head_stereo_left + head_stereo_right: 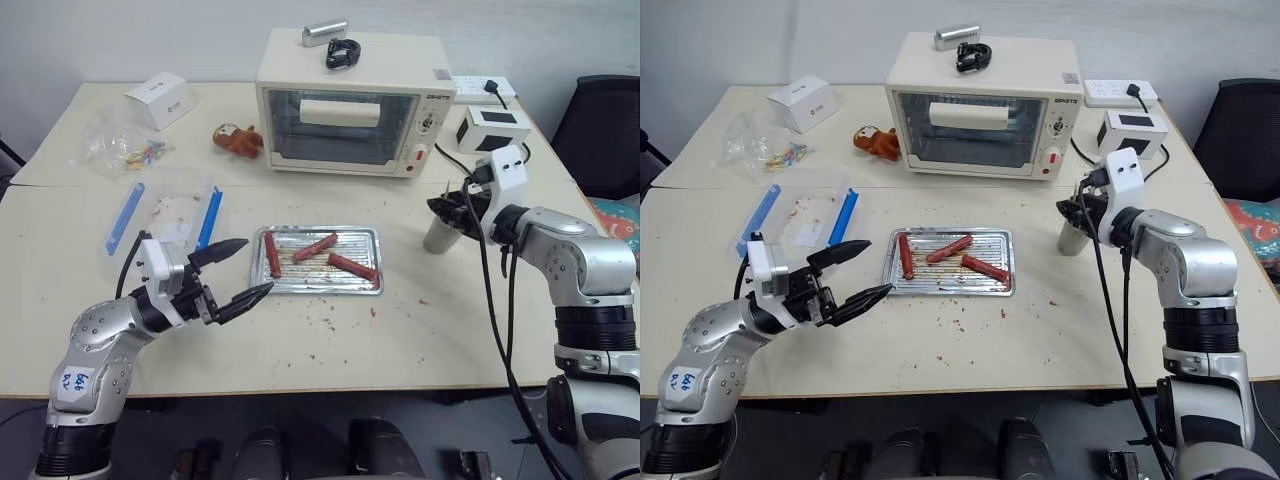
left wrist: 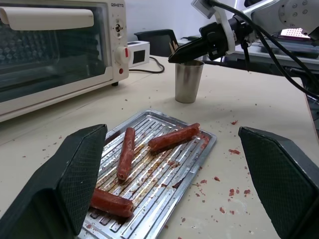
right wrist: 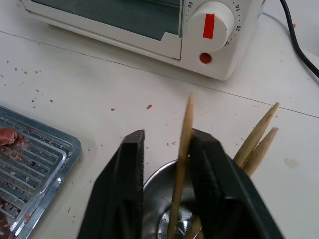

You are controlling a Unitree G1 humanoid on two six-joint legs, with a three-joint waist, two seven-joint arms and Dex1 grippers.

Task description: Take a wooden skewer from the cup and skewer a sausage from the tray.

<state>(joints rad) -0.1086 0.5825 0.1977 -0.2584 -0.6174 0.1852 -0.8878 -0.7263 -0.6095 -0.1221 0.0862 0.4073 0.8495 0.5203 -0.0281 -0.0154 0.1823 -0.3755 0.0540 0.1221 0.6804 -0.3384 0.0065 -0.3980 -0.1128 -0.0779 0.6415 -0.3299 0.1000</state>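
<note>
A wooden skewer (image 3: pixel 180 164) is between the right gripper's closing fingers over the cup (image 2: pixel 188 81), which could be tipped if the stick is pulled sideways.

head stereo pair overlooking table (image 1: pixel 330 340), wrist cameras close, sharing tray (image 2: pixel 164 164)

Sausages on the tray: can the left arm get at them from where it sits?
Probably yes. The left gripper hangs open just beside the tray, and nothing stands between its jaws and the nearest sausage.
</note>
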